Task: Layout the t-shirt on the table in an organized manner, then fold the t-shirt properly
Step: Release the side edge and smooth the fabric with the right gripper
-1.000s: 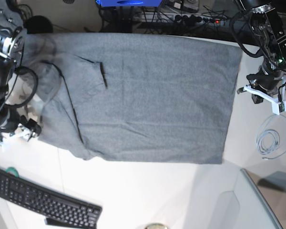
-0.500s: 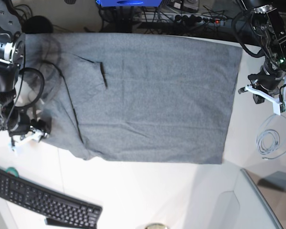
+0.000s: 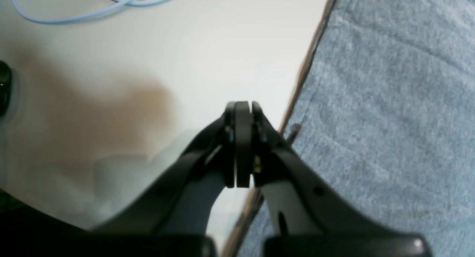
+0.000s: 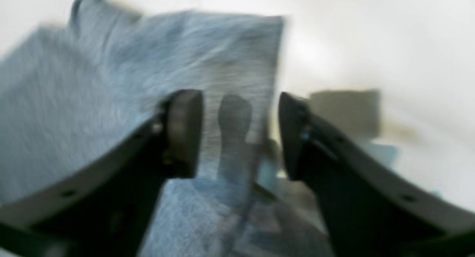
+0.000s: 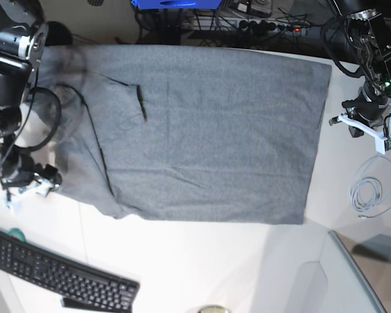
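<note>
Layout step: t-shirt [image 5: 202, 130] lies spread on the table [image 5: 202, 261]; right gripper [image 4: 241, 134] jaws spread over its sleeve edge, left gripper [image 3: 243, 145] jaws pressed together, empty; next, pinch and straighten the sleeve.

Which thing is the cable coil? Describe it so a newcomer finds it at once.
Start at the white table and the grey t-shirt spread across it. Past the shirt's straight hem edge, below the left gripper, lies a small loose coil of pale blue cable, the only thin looped thing on that bare patch.
</note>
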